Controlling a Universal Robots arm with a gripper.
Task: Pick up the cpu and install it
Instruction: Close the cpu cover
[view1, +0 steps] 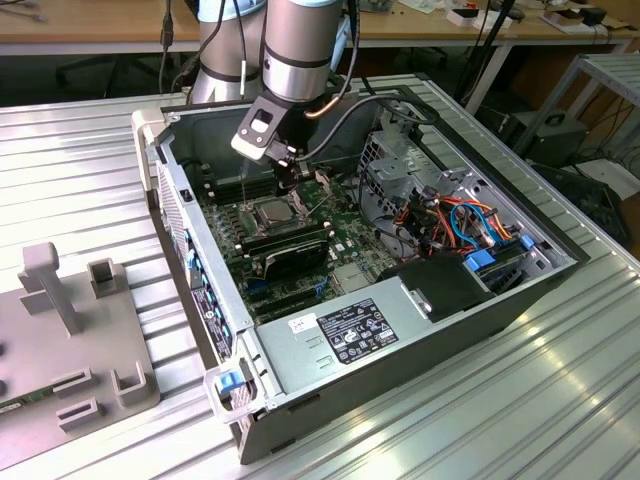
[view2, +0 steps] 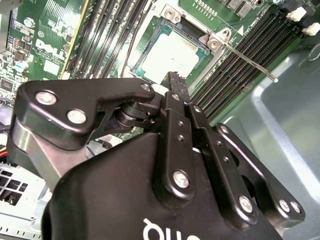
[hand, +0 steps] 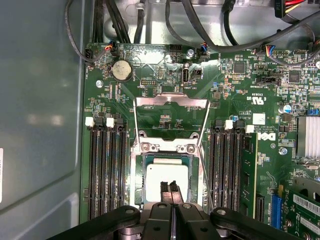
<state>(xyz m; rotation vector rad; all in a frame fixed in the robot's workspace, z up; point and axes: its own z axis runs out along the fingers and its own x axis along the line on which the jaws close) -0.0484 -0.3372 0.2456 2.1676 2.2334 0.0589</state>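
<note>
- Pincer (hand: 169, 189) (view2: 176, 82) (view1: 285, 188) is seen closed: fingertips (hand: 164, 189) are pressed together and nothing is held between them.
- Tips are poised right over the CPU (hand: 159, 172) (view2: 170, 50) (view1: 272, 212); whether contact is made cannot be told.
- CPU is seated flat in the socket (hand: 165, 146), directly beneath the tips.
- Load plate (hand: 171, 102) is flipped open and lies beyond the socket, away from the pincer.
- Lever (view2: 247, 59) is raised, just off to one side of the tips.
- RAM slots (hand: 105, 170) are ranged on both sides of the pincer, flanking the socket.
- Coin cell (hand: 121, 70) is found farther out, past the load plate.
- Board (hand: 240, 100) is laid flat under the pincer, inside the case (view1: 185, 215), which is lying with its open side up.
- PSU (view1: 400, 345) is mounted well apart from the pincer, at the case end nearest the exterior camera.
- Case is rested on a ribbed metal table (view1: 560, 400).
- Grey fixture (view1: 60, 300) is set well apart from the pincer, outside the case, at the exterior view's left.
</note>
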